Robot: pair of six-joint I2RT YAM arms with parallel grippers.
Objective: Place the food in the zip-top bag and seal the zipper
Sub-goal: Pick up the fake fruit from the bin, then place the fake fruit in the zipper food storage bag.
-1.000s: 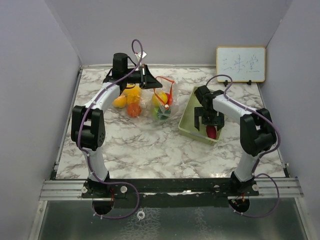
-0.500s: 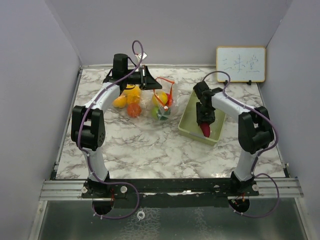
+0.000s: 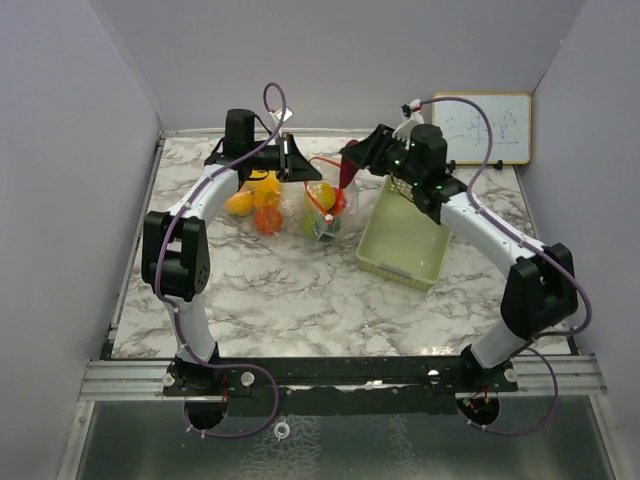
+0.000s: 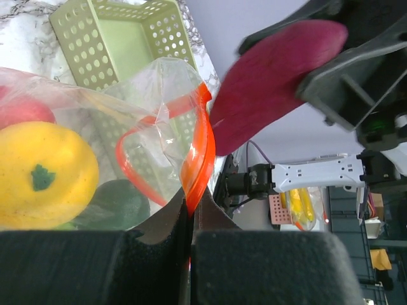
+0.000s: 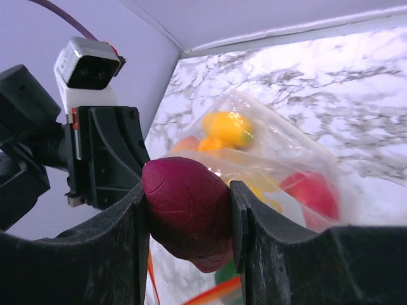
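The clear zip-top bag (image 3: 322,208) lies at the back of the table, its orange zipper rim (image 4: 197,159) lifted. My left gripper (image 4: 191,219) is shut on that rim, holding the mouth up. Inside the bag show yellow food (image 4: 44,175), green food (image 4: 117,203) and red food (image 5: 311,190). My right gripper (image 5: 187,216) is shut on a dark red food piece (image 5: 184,206). It hangs in the air just right of the bag's mouth (image 3: 348,165), close to the left gripper (image 3: 296,160).
The pale green perforated basket (image 3: 405,240) stands to the right of the bag with nothing showing in it. A small whiteboard (image 3: 482,128) leans on the back wall at the right. Grey walls close in the marble table (image 3: 300,290) on three sides.
My right gripper closed on the dark red food in the basket, lifted it out and carried it back and left to the bag's mouth. The left arm kept still.
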